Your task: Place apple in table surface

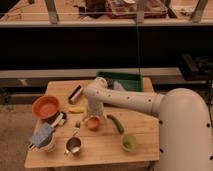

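Observation:
The apple (93,123), small and orange-red, is low over or touching the table surface (145,131) near its middle. My gripper (92,119) comes straight down on it from above and is open at the apple. The white arm (125,100) reaches in from the lower right and hides part of the tabletop behind it. The light tan wooden table fills the lower centre of the camera view.
An orange bowl (46,106) and a yellow banana-like fruit (76,109) lie left of the apple. A green elongated vegetable (116,123) and a green cup (129,142) lie to the right. A metal cup (74,146), a white container (44,140) and a dark green tray (120,81) stand around.

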{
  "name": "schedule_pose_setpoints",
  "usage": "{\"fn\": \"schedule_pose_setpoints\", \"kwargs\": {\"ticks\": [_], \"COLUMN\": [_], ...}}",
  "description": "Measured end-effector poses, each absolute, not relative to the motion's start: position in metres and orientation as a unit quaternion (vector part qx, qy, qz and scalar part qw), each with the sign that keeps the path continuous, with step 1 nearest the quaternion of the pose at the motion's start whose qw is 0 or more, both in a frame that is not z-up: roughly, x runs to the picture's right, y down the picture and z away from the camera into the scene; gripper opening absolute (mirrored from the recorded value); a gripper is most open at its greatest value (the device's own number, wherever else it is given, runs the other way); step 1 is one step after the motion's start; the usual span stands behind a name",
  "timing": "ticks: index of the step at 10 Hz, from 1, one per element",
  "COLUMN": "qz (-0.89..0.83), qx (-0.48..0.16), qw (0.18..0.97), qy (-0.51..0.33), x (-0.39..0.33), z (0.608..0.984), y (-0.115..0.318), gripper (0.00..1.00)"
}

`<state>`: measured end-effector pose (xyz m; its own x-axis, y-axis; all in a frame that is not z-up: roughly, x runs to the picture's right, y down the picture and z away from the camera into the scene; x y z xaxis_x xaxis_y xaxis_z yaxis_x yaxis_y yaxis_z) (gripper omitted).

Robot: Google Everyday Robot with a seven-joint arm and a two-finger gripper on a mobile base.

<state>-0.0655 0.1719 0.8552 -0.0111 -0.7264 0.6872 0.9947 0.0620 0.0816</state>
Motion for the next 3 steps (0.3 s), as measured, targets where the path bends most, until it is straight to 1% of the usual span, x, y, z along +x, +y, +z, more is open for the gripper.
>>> {"fn": "schedule_pose_setpoints", "kwargs": {"ticks": [3], "qz": [-0.645], "qx": [-0.212], "qw": [0.678], "qy": [-0.283], "x": [-0.063], "z": [0.841], "y": [0.16], "gripper": [0.75]}}
